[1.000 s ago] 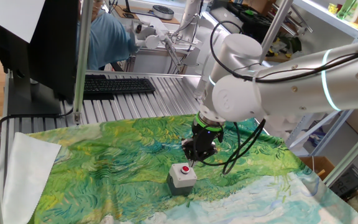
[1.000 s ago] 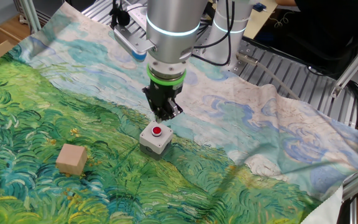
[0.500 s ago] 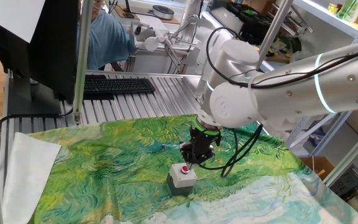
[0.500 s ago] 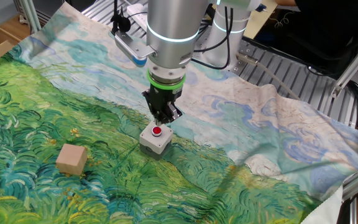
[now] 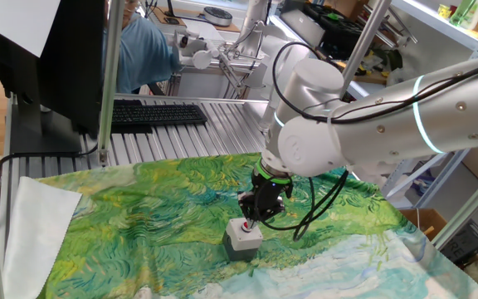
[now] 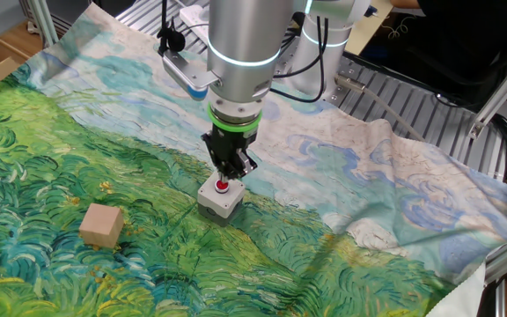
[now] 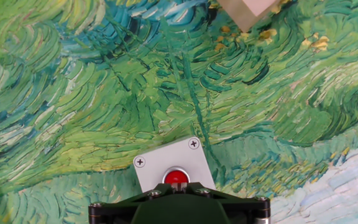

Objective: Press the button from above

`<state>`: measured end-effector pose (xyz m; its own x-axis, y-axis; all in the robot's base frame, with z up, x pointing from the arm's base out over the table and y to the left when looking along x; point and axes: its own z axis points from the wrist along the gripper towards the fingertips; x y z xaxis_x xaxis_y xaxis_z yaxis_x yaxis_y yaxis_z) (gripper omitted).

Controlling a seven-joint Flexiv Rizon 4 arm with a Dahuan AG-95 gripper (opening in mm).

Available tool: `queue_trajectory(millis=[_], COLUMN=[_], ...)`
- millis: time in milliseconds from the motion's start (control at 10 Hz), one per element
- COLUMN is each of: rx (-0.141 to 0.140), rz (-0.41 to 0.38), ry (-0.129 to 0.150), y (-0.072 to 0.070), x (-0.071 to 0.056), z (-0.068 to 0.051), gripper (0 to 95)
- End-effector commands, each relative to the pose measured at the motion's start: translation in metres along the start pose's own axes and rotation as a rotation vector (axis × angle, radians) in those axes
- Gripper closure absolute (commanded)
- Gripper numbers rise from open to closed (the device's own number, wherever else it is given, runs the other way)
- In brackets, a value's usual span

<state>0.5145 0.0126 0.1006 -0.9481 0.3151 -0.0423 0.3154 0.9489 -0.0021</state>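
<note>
The small red button (image 5: 246,225) sits in the top of a grey square box (image 5: 240,240) on the painted green cloth. It also shows in the other fixed view (image 6: 223,185) and in the hand view (image 7: 176,177). My gripper (image 6: 225,174) points straight down right over the button, with its tips at or just above the red cap. The fingers are shut together. In the hand view the gripper (image 7: 174,185) covers the near edge of the button. In one fixed view the gripper (image 5: 251,218) hides part of the cap.
A tan wooden cube (image 6: 101,224) lies on the cloth left of the box, and shows at the top of the hand view (image 7: 247,11). A black keyboard (image 5: 156,114) lies on the metal table behind the cloth. A monitor (image 5: 48,58) stands at the back left.
The gripper has come down onto the button over the last second. The box and the cube have not moved.
</note>
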Motion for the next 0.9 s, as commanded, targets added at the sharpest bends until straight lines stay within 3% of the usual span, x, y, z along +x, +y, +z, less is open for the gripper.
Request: queue_trajectory(millis=[100,900], rx=[-0.001,-0.01], rz=[0.0,0.0], ry=[0.005,-0.02], y=[0.0002,0.0], x=[-0.0002,-0.0016], z=[-0.0013,0.0081], gripper=[95.0,95.0])
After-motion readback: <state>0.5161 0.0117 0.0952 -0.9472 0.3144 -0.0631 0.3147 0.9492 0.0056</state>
